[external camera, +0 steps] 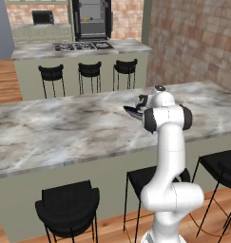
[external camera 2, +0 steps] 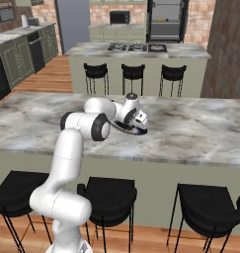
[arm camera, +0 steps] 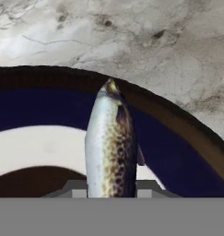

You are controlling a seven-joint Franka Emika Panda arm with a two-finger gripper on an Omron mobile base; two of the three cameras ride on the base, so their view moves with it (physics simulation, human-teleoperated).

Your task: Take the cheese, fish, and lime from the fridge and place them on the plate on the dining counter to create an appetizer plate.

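A speckled silver-brown fish [arm camera: 111,143] hangs between my gripper's [arm camera: 111,190] two fingertips, which are shut on it. Right under it lies the plate [arm camera: 39,143] with its dark blue rim, white ring and dark centre. The plate [external camera: 132,112] rests on the dining counter [external camera: 64,128], with my gripper [external camera: 141,101] just above it. From the other side the gripper [external camera 2: 140,121] hovers over the plate [external camera 2: 131,131] on the marble top [external camera 2: 190,133]. The fridge [external camera: 91,19] stands open far at the back. The cheese and lime are out of view.
Black stools [external camera: 67,206] line the near side of the dining counter. Behind it stands a second marble counter with a cooktop [external camera: 82,46] and three more stools [external camera 2: 133,73]. A brick wall [external camera: 193,42] closes the right side.
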